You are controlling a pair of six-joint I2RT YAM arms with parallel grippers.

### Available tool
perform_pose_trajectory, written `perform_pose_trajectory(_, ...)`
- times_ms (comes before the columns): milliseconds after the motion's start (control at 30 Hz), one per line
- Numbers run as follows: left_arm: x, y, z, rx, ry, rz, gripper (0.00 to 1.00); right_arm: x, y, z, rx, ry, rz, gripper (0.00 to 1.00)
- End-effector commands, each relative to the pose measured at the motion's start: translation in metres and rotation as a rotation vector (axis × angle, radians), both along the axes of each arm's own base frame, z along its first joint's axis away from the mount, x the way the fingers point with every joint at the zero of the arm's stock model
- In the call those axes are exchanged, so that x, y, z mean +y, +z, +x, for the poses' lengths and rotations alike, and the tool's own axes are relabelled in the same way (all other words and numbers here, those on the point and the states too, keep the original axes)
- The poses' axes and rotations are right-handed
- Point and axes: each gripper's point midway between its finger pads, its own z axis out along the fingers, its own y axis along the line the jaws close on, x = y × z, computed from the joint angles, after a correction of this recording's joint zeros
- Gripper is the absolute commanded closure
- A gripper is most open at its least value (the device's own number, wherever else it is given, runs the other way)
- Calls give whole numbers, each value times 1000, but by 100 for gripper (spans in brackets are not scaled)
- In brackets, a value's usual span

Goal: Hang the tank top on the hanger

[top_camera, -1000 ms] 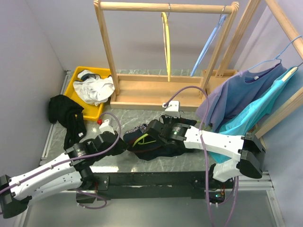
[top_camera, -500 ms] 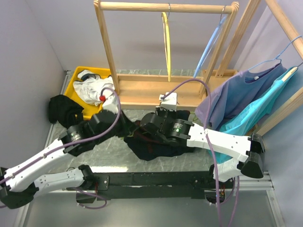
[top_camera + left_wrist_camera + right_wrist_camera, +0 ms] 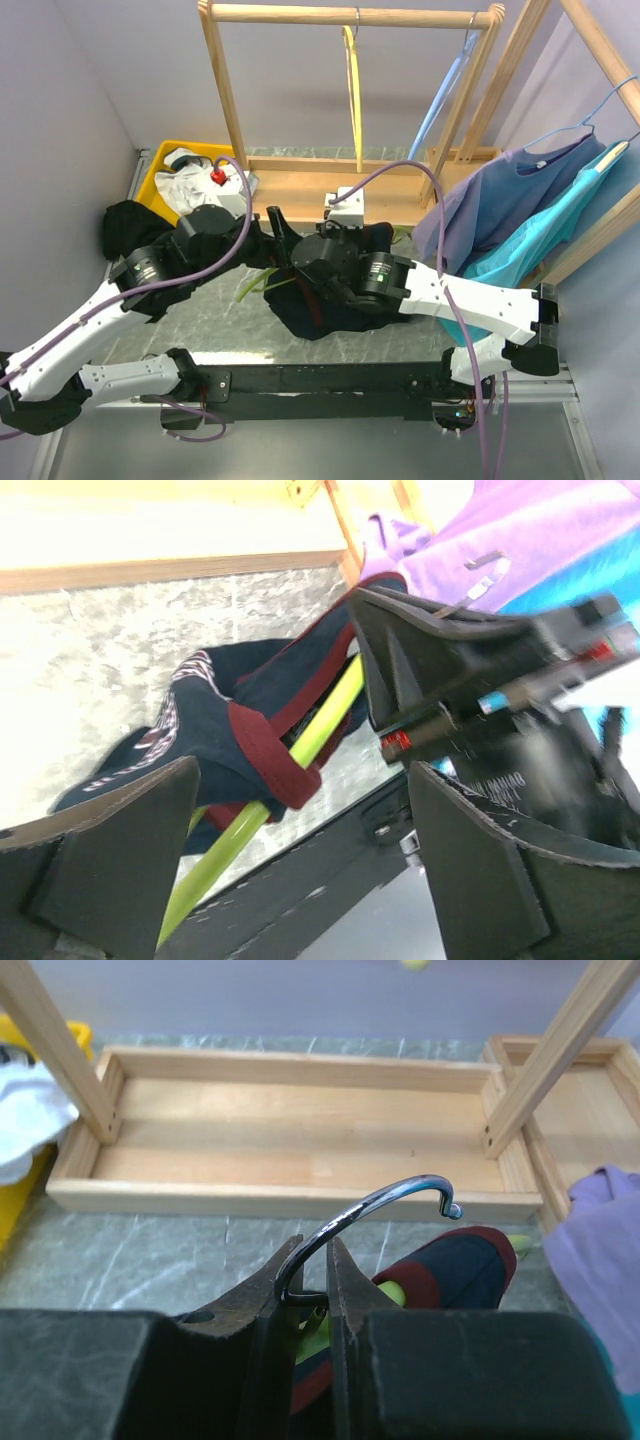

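Observation:
The tank top (image 3: 335, 310), navy with dark red trim, hangs bunched from the raised hanger under my right arm. One red-edged strap (image 3: 262, 748) is threaded over the lime-green arm of the hanger (image 3: 318, 727). My right gripper (image 3: 313, 1250) is shut on the base of the hanger's metal hook (image 3: 372, 1203), which arcs up to the right above the jaws. A green hanger arm (image 3: 258, 284) pokes out to the left of the cloth. My left gripper (image 3: 305, 780) is open, its jaws wide apart on either side of the hanger arm and strap without touching them.
A wooden rack (image 3: 350, 14) holds a yellow hanger (image 3: 351, 90) and a light blue hanger (image 3: 438, 100); its tray base (image 3: 300, 1160) is just beyond my right gripper. A yellow bin (image 3: 158, 185) holds a white garment, a black garment (image 3: 132, 232) lies beside it, and purple and teal garments (image 3: 510, 205) hang at right.
My left gripper has swung away from the near edge toward the rack and opened, letting go of the cloth. My right gripper has carried the hanger's hook leftward and farther back.

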Motion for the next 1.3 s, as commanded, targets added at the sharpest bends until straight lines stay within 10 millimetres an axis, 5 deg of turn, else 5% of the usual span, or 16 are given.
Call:
perform_pose_trajectory(0,18,24,-12,-125,-92,70,11,8,7,-4,-4,64,70,100)
perform_pose_trajectory(200,37,-14,-19,-104,-115,209,36,15,-27,-2,68,134,79,100)
perform_pose_trajectory(233,36,-20,-23,-98,-136,212,47,13,-29,-1,67,128,84,100)
perform_pose_trajectory(333,35,-44,-31,-69,-190,247,52,11,-33,1,74,125,79,100)
perform_pose_trajectory(533,32,-81,-44,-7,-276,306,42,12,-31,4,76,122,62,100)
perform_pose_trajectory(900,20,-112,-40,26,-299,353,57,13,-22,5,83,133,61,100)
perform_pose_trajectory(1000,14,-118,-41,26,-314,343,70,11,-21,4,86,137,61,100)
perform_pose_trajectory(1133,10,-125,-37,5,-274,346,99,12,-20,1,97,163,69,100)
perform_pose_trajectory(1233,6,-121,-39,-31,-262,282,99,18,-18,-4,116,220,99,99)
perform_pose_trajectory(1267,3,-110,-37,-72,-252,227,99,20,-21,-6,127,246,98,89)
